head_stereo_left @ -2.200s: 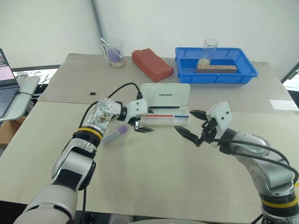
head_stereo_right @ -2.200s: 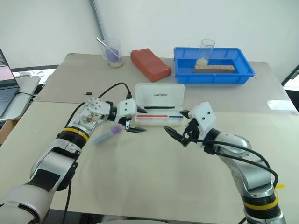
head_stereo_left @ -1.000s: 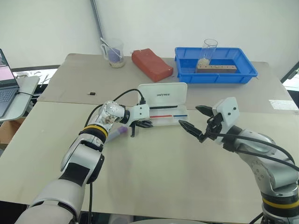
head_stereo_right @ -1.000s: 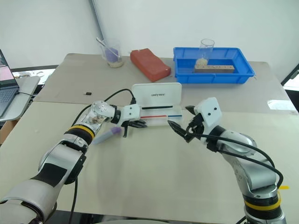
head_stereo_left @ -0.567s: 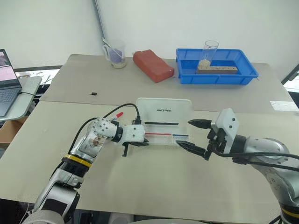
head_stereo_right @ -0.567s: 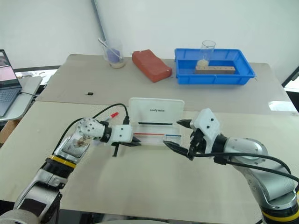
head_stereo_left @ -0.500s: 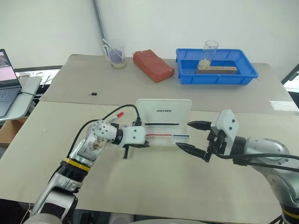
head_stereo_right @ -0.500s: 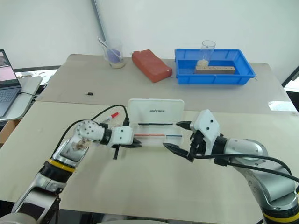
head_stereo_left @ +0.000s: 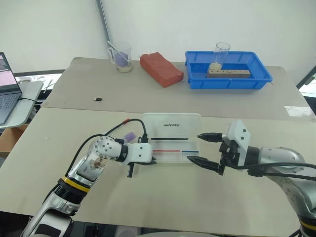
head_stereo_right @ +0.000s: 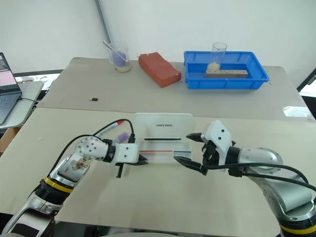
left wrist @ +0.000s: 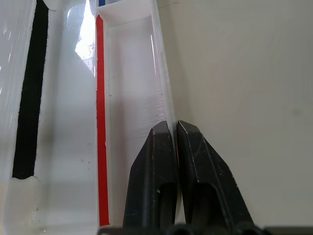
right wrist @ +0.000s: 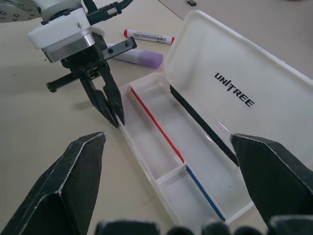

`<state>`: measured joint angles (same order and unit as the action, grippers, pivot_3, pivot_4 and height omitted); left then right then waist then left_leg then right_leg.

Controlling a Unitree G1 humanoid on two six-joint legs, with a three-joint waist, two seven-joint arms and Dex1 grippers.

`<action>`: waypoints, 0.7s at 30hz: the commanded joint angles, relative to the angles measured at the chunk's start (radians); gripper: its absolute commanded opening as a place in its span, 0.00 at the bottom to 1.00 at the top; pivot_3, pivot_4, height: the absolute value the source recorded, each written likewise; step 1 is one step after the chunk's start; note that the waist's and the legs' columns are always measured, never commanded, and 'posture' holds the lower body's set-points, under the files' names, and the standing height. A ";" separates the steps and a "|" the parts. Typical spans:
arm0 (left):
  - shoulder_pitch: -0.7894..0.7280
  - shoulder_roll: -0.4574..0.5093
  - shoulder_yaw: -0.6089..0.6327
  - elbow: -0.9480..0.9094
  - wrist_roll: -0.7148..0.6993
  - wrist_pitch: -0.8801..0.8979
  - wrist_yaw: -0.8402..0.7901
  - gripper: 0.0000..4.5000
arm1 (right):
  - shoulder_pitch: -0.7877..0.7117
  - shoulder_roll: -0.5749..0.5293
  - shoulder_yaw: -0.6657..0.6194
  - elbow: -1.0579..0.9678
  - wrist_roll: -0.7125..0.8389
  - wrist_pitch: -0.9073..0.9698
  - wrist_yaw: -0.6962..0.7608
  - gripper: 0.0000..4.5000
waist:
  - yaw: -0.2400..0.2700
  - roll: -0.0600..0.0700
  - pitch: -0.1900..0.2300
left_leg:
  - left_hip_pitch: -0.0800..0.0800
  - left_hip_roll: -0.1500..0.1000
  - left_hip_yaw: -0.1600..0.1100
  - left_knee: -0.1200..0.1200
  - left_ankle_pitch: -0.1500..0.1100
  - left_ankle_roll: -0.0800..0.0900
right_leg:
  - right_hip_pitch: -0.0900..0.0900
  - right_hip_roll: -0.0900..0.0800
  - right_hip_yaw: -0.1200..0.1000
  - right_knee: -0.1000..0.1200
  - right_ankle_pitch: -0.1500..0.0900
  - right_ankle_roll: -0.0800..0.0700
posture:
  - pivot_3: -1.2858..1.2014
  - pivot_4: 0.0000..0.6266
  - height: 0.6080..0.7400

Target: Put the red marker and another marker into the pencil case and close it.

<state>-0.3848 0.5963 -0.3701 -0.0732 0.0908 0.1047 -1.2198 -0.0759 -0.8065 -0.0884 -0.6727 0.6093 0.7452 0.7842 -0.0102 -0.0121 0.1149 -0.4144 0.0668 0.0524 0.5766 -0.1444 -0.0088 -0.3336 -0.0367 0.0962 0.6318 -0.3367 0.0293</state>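
— In the left gripper (right wrist: 111, 108), closed on a rim: what moved?
— Pencil case (head_stereo_left: 173, 140), dragged nearer, lid open. Red marker (right wrist: 148, 36) and lavender marker (right wrist: 139, 57) lie behind it; right gripper (head_stereo_left: 206, 148) hangs wide

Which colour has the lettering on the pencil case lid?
Black, on the pencil case lid; clearest in the right wrist view.
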 commanded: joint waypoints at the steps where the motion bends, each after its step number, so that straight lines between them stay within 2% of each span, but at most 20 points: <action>1: -0.004 0.011 0.000 -0.010 -0.019 -0.043 0.001 0.03 | 0.011 -0.016 -0.011 -0.020 -0.003 -0.033 0.019 1.00 | -0.001 0.000 0.000 | 0.000 0.000 0.000 0.000 0.000 0.000 | 0.000 0.000 0.000 0.000 0.000 0.000 | 0.52 0.24 1.00; 7: -0.017 0.013 -0.013 0.032 -0.015 -0.108 -0.003 0.03 | 0.009 -0.016 -0.010 -0.023 -0.008 -0.038 0.020 1.00 | -0.002 0.000 0.000 | 0.000 0.000 0.000 0.000 0.000 0.000 | 0.000 0.000 0.000 0.000 0.000 0.000 | 0.52 0.24 1.00; 10: -0.018 0.014 -0.013 0.041 -0.021 -0.111 -0.006 0.24 | 0.014 -0.014 -0.012 -0.021 -0.011 -0.042 0.018 1.00 | -0.001 0.000 0.000 | 0.000 0.000 0.000 0.000 0.000 0.000 | 0.000 0.000 0.000 0.000 0.000 0.000 | 0.52 0.24 1.00; 14: -0.019 0.030 -0.003 0.039 -0.032 -0.114 -0.014 0.66 | 0.020 -0.012 -0.015 -0.016 -0.015 -0.047 0.017 1.00 | -0.002 0.000 0.000 | 0.000 0.000 0.000 0.000 0.000 0.000 | 0.000 0.000 0.000 0.000 0.000 0.000 | 0.52 0.24 1.00; 17: 0.003 0.081 0.033 -0.018 -0.048 -0.100 -0.022 0.99 | 0.030 -0.015 -0.024 -0.018 -0.015 -0.050 0.021 1.00 | -0.003 0.000 0.000 | 0.000 0.000 0.000 0.000 0.000 0.000 | 0.000 0.000 0.000 0.000 0.000 0.000 | 0.52 0.24 1.00; 21: 0.062 0.171 0.114 -0.149 -0.121 -0.015 -0.030 0.99 | 0.023 -0.017 -0.038 -0.021 -0.003 -0.042 0.021 1.00 | -0.008 0.001 0.000 | 0.001 0.001 0.000 -0.001 0.000 0.000 | -0.001 0.000 0.001 0.000 0.000 0.000 | 0.52 0.24 1.00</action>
<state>-0.3288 0.7449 -0.3095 -0.1534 0.0140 0.0636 -1.2470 -0.0365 -0.8146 -0.0934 -0.6728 0.5938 0.7253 0.8029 -0.0181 -0.0114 0.1145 -0.4138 0.0675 0.0529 0.5752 -0.1444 -0.0088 -0.3344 -0.0365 0.0967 0.6322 -0.3369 0.0289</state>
